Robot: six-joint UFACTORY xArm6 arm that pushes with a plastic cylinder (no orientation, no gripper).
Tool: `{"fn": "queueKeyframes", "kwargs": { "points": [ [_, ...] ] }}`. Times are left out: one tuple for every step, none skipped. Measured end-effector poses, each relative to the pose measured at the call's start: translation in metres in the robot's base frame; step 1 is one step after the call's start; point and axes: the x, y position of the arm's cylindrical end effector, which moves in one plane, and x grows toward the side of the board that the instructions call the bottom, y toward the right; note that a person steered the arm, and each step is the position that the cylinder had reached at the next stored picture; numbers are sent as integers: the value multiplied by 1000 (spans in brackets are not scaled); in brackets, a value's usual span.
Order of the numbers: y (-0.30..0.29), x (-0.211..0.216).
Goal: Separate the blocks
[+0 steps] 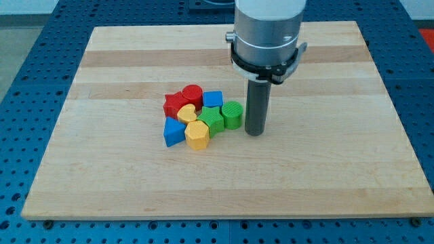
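Several small blocks sit bunched together left of the board's middle. A red cylinder (192, 93) and a red block (175, 104) are at the cluster's top left, with a blue cube (213, 99) to their right. A yellow heart-like block (186, 113) lies in the middle. A green star-like block (213, 120) and a green cylinder (232, 114) form the right side. A blue triangular block (173, 131) and a yellow hexagonal block (197, 135) are at the bottom. My tip (255, 131) rests on the board just right of the green cylinder, a small gap apart.
The wooden board (325, 169) lies on a blue perforated table (27, 74). The arm's grey body (266, 30) hangs over the board's upper middle.
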Motion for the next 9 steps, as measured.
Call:
{"fn": "queueKeyframes", "kwargs": {
  "points": [
    [-23, -5],
    [-37, -5],
    [-37, -9],
    [-58, -9],
    [-96, -3],
    [-129, -3],
    [-151, -3],
    [-160, -6],
    [-160, -26]
  ]
}}
